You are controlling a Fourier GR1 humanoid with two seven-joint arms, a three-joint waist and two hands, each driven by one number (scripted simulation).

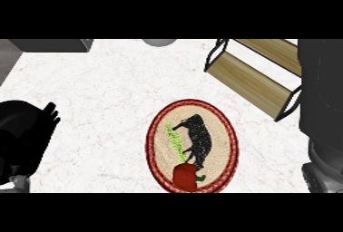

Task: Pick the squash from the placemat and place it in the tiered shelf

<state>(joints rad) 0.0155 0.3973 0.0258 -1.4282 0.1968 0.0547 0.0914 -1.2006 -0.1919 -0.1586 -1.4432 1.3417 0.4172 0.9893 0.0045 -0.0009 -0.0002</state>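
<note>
Squash sits on the near end of the oval placemat, right of the left hand, whose fingers are relaxed, holding nothing. Tiered shelf top right. Right arm fills the right edge beside the shelf; its fingers: can't tell. Grey block and round grey thing on the far surface.

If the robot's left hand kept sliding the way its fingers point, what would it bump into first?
The left hand points up and right across bare counter. The way looks free; it would probably pass above the placemat, though depth is unclear.
</note>
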